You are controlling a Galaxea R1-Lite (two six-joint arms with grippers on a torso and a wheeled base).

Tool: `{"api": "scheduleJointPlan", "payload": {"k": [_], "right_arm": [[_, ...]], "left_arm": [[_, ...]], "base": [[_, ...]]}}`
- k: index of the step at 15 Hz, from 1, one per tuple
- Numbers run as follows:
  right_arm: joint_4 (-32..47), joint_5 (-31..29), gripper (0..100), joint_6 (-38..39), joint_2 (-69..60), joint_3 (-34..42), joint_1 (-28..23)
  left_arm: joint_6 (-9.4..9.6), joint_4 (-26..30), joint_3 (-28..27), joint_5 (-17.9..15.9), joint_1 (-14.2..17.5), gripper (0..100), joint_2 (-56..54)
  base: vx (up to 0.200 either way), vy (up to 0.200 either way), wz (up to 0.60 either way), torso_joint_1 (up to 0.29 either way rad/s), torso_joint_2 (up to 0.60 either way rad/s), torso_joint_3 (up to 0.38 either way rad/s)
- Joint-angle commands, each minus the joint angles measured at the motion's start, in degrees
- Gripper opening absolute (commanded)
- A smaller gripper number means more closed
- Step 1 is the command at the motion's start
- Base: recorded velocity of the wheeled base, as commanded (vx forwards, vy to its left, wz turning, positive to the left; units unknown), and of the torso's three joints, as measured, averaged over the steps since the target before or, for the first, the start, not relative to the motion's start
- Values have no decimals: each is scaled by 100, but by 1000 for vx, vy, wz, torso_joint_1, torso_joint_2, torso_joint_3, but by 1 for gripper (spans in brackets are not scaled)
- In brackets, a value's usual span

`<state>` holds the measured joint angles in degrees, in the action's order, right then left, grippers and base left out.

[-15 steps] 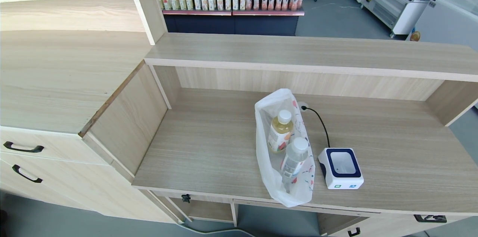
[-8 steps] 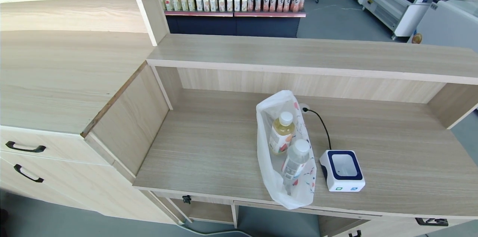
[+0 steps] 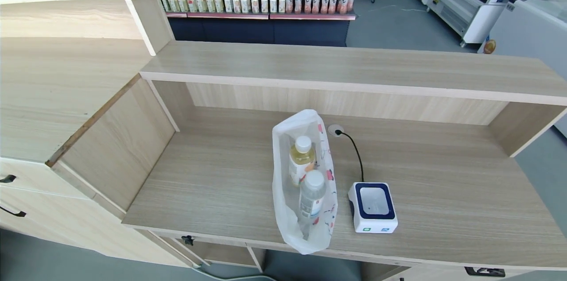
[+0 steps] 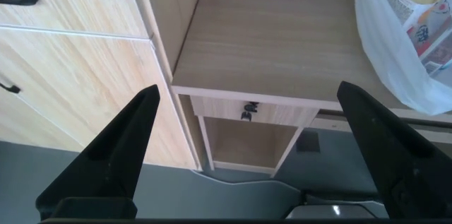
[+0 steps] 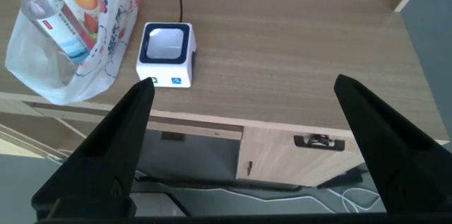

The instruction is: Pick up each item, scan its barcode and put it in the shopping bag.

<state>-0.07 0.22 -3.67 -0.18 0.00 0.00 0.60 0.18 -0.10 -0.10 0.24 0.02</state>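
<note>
A white plastic shopping bag [image 3: 282,183] stands open on the wooden counter [image 3: 212,174]. Inside it are a yellow drink bottle [image 3: 302,160] and, nearer the front edge, a clear water bottle [image 3: 312,195]. Right of the bag sits a white and blue barcode scanner [image 3: 372,206]. My left gripper [image 4: 247,153] hangs open and empty above and just off the counter's front edge, with the bag [image 4: 385,47] off to one side. My right gripper [image 5: 244,153] is open and empty too, just off the front edge, facing the scanner [image 5: 166,54], the bag [image 5: 32,68] and the water bottle [image 5: 48,13].
The scanner's black cable [image 3: 355,152] runs back to a hole in the counter. A raised ledge [image 3: 354,64] spans the back and a taller cabinet [image 3: 53,90] walls the left. Store shelves of bottles [image 3: 257,1] stand behind. Bare counter lies on both sides of the bag.
The head camera has moved, so the whole scene sits further left in the picture. The bag, bottles and scanner keep their places on the counter.
</note>
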Motion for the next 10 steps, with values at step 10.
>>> {"api": "scheduleJointPlan", "payload": {"k": [10], "right_arm": [[-1,4,100,-11,18,0,0]], "left_arm": [[-60,-1,1,1,2,100,-2]], "base": [[0,-120,0,2,2,2]]}}
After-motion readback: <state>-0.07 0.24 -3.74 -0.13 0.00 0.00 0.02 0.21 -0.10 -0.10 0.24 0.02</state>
